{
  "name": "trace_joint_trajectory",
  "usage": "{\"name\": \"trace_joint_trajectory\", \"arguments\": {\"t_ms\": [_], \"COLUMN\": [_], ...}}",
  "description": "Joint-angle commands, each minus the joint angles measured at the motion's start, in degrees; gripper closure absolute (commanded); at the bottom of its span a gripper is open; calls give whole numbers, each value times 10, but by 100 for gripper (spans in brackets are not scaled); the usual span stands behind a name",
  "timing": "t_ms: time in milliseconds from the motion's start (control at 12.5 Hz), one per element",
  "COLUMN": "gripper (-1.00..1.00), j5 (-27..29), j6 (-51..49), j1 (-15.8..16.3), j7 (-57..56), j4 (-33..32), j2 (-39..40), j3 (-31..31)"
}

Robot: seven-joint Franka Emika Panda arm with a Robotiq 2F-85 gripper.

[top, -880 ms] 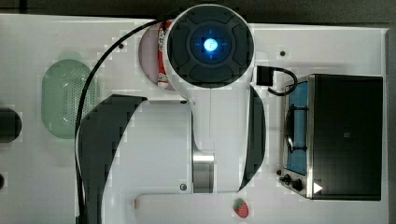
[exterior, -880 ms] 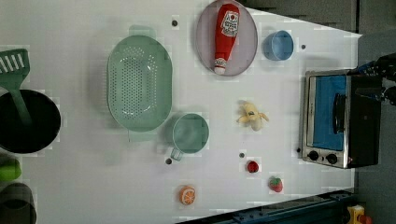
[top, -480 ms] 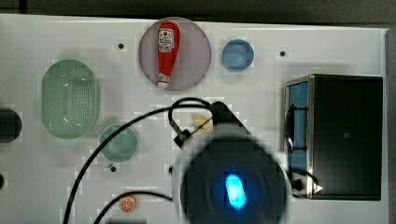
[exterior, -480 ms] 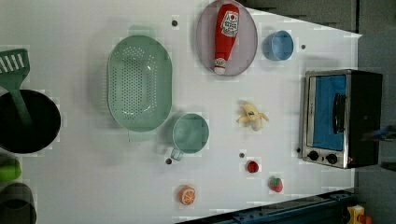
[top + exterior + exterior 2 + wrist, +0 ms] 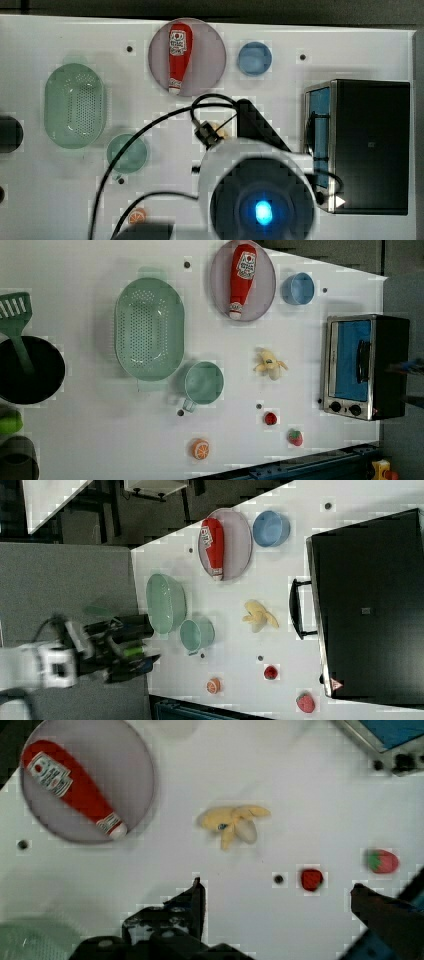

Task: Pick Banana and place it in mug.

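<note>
Banana (image 5: 270, 364), peeled open and pale yellow, lies free on the white surface (image 5: 90, 440); in the left view it sits between the mug (image 5: 204, 383) and the toaster oven (image 5: 364, 366), touching neither. The mug, a pale-green cup with a small handle nub, stands upright just beside the lower right end of the oval green colander (image 5: 148, 336). In the wrist view the banana (image 5: 234, 823) lies ahead of the pincer (image 5: 277, 902), whose two dark fingers (image 5: 192, 900) stand spread wide with nothing between them, apart from the fruit.

Above the banana in the left view, a red ketchup bottle (image 5: 241, 279) lies on a grey plate (image 5: 265, 287), with a small blue cup (image 5: 298, 288) to the left view's right of it. Below the banana are a small red fruit (image 5: 270, 418), a strawberry (image 5: 295, 437) and an orange slice (image 5: 200, 449). At the left view's left edge a green spatula (image 5: 15, 320) rests over a black pan (image 5: 35, 375).

In the top view the arm's pale body, with a blue light, and its black cables cover most of the banana (image 5: 220, 131).
</note>
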Motion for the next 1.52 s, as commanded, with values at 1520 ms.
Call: {"name": "trace_joint_trajectory", "arguments": {"t_ms": [1520], "gripper": [-100], "j5": [-3], "j6": [527], "j1": [3], "j7": [-203], "j4": [-172], "j2": [401], "j3": [-6]}}
